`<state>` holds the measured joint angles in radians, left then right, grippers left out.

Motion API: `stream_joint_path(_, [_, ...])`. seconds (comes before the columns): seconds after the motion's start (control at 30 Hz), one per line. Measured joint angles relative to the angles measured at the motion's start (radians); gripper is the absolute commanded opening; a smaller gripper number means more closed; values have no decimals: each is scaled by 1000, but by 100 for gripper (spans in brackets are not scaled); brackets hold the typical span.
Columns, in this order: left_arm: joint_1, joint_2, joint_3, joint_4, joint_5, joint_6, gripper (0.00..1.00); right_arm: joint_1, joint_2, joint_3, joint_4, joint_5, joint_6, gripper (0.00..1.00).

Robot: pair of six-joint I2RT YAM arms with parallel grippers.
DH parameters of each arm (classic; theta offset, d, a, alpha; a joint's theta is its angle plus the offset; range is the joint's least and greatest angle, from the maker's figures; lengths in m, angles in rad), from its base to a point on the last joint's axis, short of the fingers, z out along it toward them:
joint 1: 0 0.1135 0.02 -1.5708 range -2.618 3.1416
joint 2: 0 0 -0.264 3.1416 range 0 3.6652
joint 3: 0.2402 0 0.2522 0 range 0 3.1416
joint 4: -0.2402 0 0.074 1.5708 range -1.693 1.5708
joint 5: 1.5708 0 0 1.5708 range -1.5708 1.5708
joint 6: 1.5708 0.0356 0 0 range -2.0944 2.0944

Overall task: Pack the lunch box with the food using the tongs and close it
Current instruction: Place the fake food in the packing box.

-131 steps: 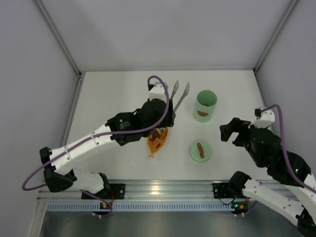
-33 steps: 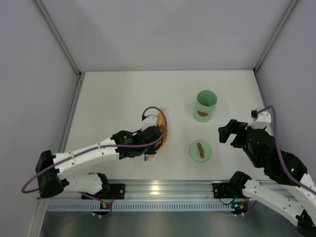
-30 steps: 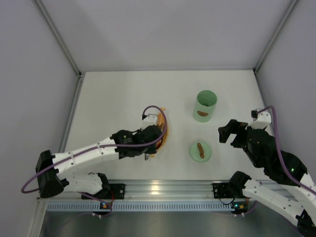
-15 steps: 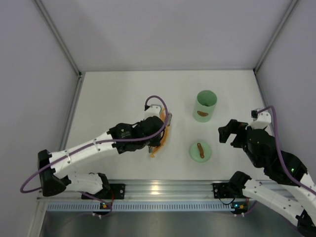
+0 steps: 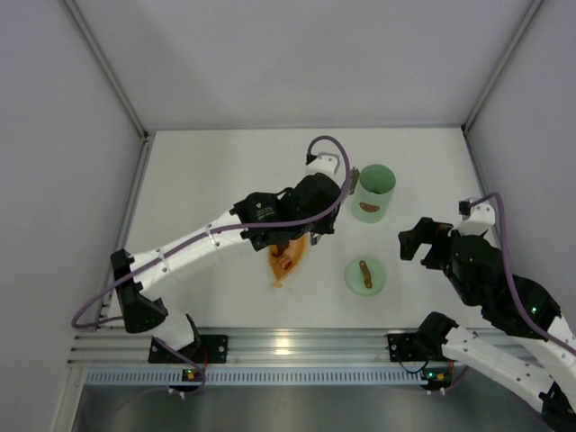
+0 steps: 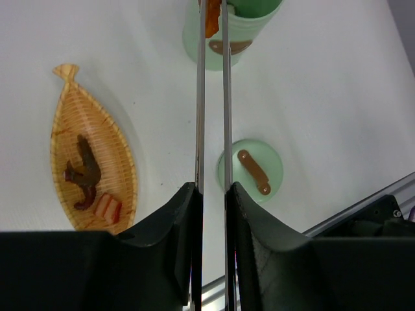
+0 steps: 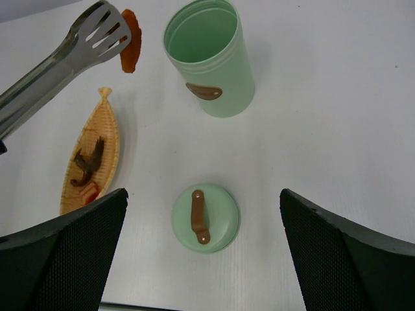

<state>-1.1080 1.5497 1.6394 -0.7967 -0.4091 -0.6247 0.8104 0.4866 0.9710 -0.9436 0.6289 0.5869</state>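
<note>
My left gripper [image 6: 213,194] is shut on the tongs [image 6: 200,97], whose two silver arms run nearly parallel. Their tips [image 7: 97,29] pinch an orange-red piece of food [image 7: 130,48] in the air by the left rim of the lunch box [image 7: 214,71], a mint-green tub standing upright and open. More food [image 6: 83,175], dark brown and red pieces, lies in the orange leaf-shaped tray [image 6: 71,110]. From above, the left gripper [image 5: 317,205] sits between the tray [image 5: 286,256] and the lunch box [image 5: 373,193]. My right gripper [image 7: 205,259] is wide open, holding nothing, to the right of the lid.
The flat green lid [image 5: 364,274] with a brown handle lies on the white table in front of the lunch box, right of the tray. Grey walls enclose the table on three sides. The right arm [image 5: 477,270] hovers at the table's near right.
The left arm has swung from the tray's near end up and to the right, carrying the tongs with a piece of food to the lunch box's rim. The right arm has stayed still.
</note>
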Motion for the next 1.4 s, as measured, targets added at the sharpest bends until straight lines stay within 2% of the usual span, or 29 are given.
stream_joint_path(0.2, [0,143,166,48,6,40,18,0,-1,30,-7,6,0,99])
stream_joint_path(0.43, [1,256,231,114,4,68,19,0,-9,45,-17,11,0,100])
stream_joint_path(0.47, [1,272,238,116,4,69,23,0,-11,46,-19,12,0,100])
stream_joint_path(0.6, [1,312,245,123,1,71,31,0,-23,47,-25,18,0,99])
stream_joint_path(0.77, [1,318,246,124,-3,74,36,0,-31,60,-32,26,0,99])
stream_joint_path(0.93, [1,318,246,126,-8,79,46,0,-32,62,-34,27,0,99])
stream_joint_path(1.23, [1,304,244,126,-11,82,46,0,-32,64,-34,30,0,99])
stream_joint_path(1.4, [1,193,174,126,-24,76,46,0,-32,64,-34,31,0,99])
